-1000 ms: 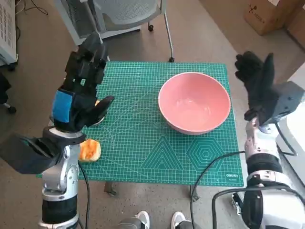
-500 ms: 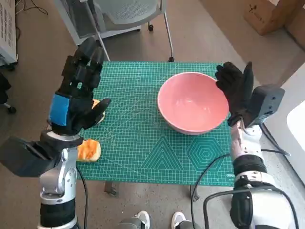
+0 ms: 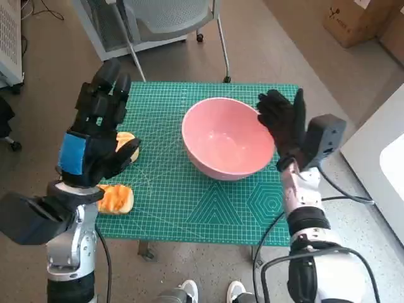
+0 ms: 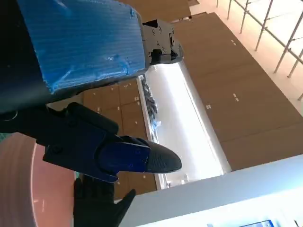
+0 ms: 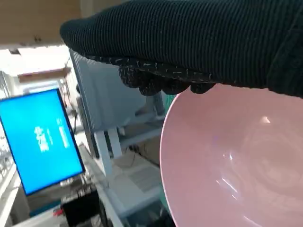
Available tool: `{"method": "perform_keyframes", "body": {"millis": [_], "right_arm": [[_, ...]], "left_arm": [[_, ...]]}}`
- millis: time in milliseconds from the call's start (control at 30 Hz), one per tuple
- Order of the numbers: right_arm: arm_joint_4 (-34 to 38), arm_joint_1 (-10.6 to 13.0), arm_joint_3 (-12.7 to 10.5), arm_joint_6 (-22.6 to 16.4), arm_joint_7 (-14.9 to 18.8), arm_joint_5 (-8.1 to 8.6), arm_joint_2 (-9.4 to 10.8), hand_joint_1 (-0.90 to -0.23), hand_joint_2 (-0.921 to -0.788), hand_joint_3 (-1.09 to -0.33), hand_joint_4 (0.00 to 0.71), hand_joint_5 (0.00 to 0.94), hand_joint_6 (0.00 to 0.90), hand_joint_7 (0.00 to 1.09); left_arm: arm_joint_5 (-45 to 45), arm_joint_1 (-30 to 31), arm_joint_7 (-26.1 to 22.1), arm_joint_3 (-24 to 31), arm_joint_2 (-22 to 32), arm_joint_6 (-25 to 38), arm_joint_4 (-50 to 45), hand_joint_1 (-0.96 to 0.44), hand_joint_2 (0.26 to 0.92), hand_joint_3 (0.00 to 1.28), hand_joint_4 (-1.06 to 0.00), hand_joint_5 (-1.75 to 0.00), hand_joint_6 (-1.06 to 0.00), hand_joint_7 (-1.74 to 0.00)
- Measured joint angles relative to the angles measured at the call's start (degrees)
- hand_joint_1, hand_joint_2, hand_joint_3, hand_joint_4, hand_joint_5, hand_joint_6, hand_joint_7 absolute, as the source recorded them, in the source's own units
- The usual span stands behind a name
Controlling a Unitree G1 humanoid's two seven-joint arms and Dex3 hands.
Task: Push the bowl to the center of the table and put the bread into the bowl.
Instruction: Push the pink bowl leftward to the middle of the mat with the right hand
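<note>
A pink bowl [image 3: 227,137] is seen from above on a green cutting mat [image 3: 189,208] that covers a small table; the bowl sits near the middle, a little toward the right edge. The right hand [image 3: 284,123], in a black knitted glove, is held flat and spread against the bowl's right side, holding nothing. The left hand [image 3: 95,136], black with blue tape on its back, is raised above the mat's left edge with fingers spread and nothing in them. Two pieces of bread lie by the left edge: one piece [image 3: 128,145] is half hidden under the left hand, the other piece [image 3: 115,199] is nearer the front left corner. A risk is judged in the push: since the palm meets the bowl high on its wall, the bowl could be tipped or spun rather than slid, or carried past the centre toward the bread. In the right wrist view the glove [image 5: 189,42] is shown pressed over the bowl's rim [image 5: 163,142], a contact less plain from above. In the left wrist view the taped hand and a sliver of pink bowl are shown, and no bread.
</note>
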Motion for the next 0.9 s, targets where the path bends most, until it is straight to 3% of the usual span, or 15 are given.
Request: {"method": "perform_keyframes", "body": {"millis": [500,900], "right_arm": [[0.04,-2.43,-0.37,0.84,2.14,-0.10,3.27,-0.603,-0.921,-0.888,0.090,0.002,0.271,0.01],[-0.37,-3.23,0.33,-0.55,5.03,-0.35,2.89,-0.601,-0.921,-0.916,0.081,0.001,0.258,0.01]], "left_arm": [[0.05,3.03,1.45,1.78,1.04,1.15,-3.27,-0.65,0.921,0.21,-0.10,-0.01,0.00,-0.39],[0.32,4.66,2.53,2.00,1.03,1.14,-3.88,-0.65,0.921,0.21,-0.09,-0.01,0.00,-0.39]]}}
